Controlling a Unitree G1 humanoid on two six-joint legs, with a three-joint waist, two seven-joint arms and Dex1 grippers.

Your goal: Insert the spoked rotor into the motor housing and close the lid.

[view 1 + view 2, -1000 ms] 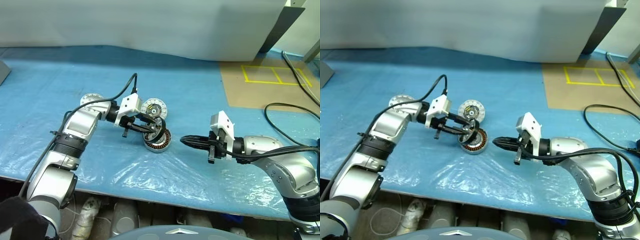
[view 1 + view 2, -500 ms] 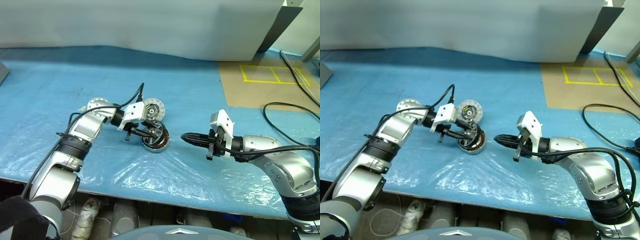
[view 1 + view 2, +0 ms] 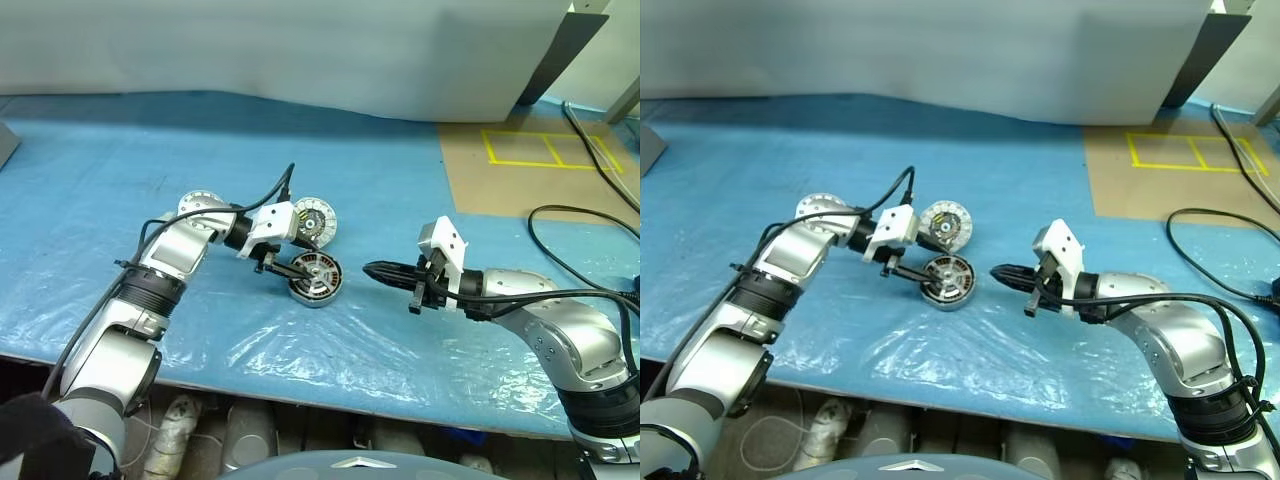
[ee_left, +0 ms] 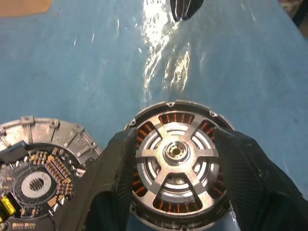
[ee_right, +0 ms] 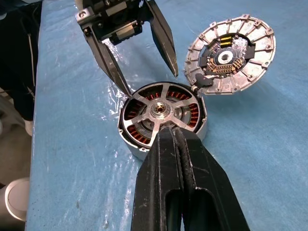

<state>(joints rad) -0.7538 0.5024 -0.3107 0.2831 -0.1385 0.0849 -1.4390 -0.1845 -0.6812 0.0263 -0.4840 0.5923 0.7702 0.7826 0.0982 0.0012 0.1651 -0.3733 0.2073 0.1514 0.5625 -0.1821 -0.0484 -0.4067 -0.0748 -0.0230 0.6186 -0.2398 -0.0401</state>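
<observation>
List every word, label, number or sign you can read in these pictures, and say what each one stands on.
Readable text: none.
Lid: its inner face carries a circuit board with small parts; any marks on them are too small to read.
Spoked rotor, seated in the motor housing: bare metal, no marks.
Brown floor area: yellow tape lines forming boxes, a marking without letters.

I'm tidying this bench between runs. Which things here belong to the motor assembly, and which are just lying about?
Part of the job:
- spoked rotor, seated in the motor housing
- lid, lying open beside the housing
- left gripper, open at the housing
- right gripper, shut, close by

Just lying about:
- black cable
- yellow tape square
</observation>
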